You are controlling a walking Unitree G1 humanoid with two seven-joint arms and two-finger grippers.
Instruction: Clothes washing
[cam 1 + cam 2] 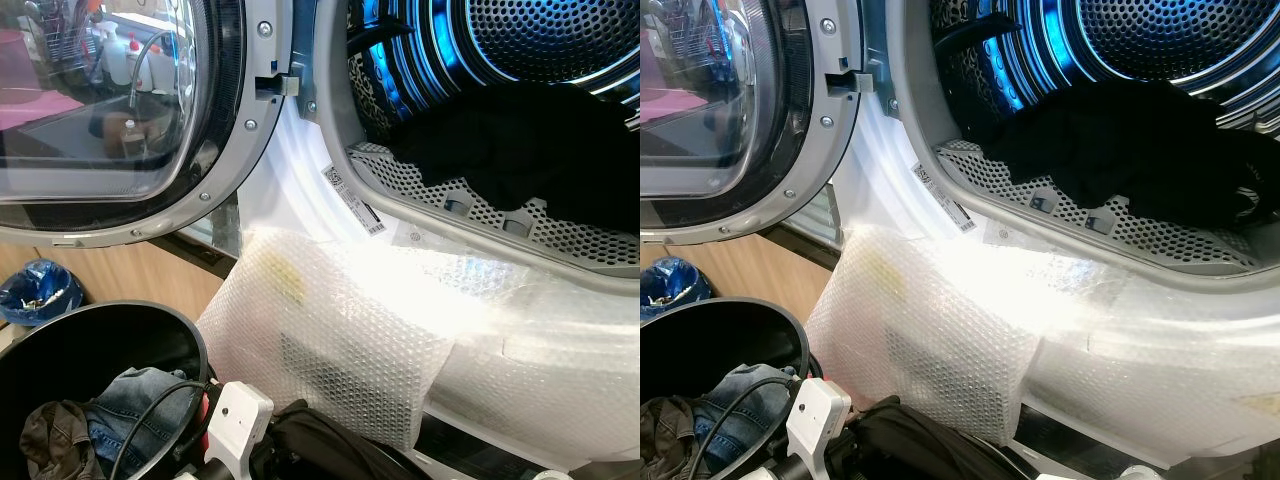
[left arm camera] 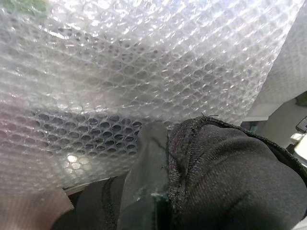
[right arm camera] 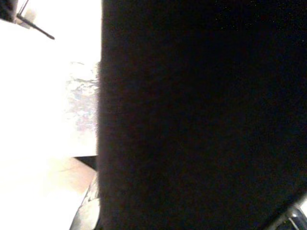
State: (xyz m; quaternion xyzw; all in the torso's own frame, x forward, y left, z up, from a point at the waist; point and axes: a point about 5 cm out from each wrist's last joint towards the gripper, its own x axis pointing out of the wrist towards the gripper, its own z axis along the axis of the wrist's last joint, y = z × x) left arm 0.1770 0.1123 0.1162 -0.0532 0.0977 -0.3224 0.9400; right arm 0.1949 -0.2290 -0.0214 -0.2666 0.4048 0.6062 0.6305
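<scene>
Black knit garment (image 2: 225, 177) sits nearest, draped over the left gripper (image 2: 146, 191). One black finger (image 2: 148, 158) shows with the cloth bunched against it, so probably clamped on it, though the second finger is hidden. In the eye views the same garment (image 1: 320, 440) is at the bottom edge, just beside the right rim of the black round laundry basket (image 1: 130, 325).

Left to right:
- basket: 1; inside it one olive-brown cloth (image 1: 50, 435) and one blue denim piece (image 1: 135, 405)
- open round glass washer door (image 1: 110, 110): 1, swung out to the left
- sheet of clear bubble wrap (image 1: 330, 340) taped over the white washer front: 1, directly ahead of the left gripper
- perforated steel drum (image 1: 500, 60): 1, blue-lit, with one dark pile of laundry (image 1: 520, 150) already lying along its bottom lip

Key relation: the drum opening lies up and to the right of the held garment, beyond the bubble wrap. Left arm is the nearer one and carries the load.

Right gripper: its wrist view is nearly all dark cloth (image 3: 201, 120), so I cannot tell its state.
</scene>
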